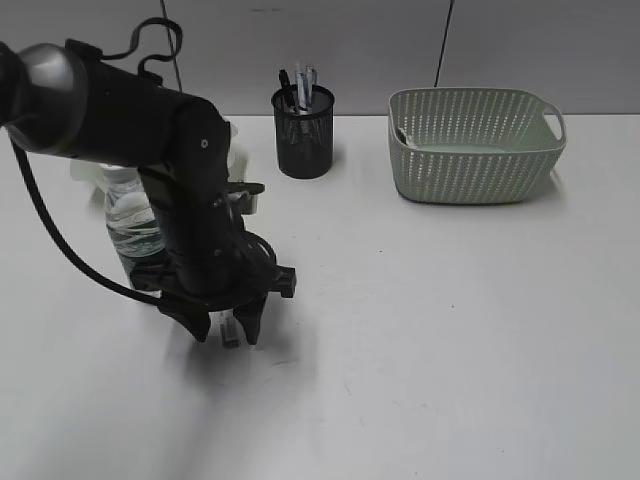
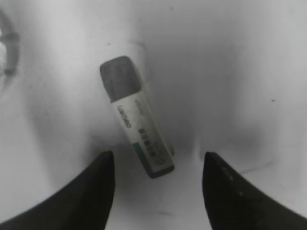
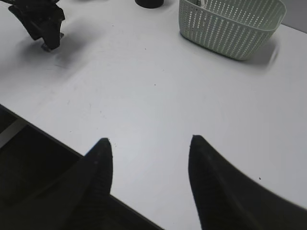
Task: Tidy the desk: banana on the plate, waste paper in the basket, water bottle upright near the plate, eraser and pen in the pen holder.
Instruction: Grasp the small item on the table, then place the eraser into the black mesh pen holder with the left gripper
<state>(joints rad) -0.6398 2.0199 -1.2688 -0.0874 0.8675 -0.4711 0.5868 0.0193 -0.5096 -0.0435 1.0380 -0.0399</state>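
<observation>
where pens fill the pen holder [image 1: 303, 132], basket [image 1: 475, 145] holding paper

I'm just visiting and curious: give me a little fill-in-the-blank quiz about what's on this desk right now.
1. The left gripper hangs with open fingers over the ____, which lies flat on the desk.
2. Pens already stand in the black mesh ____.
3. The water bottle stands ____ behind the left arm.
4. The right gripper holds ____.

Missing words: eraser; pen holder; upright; nothing
</observation>
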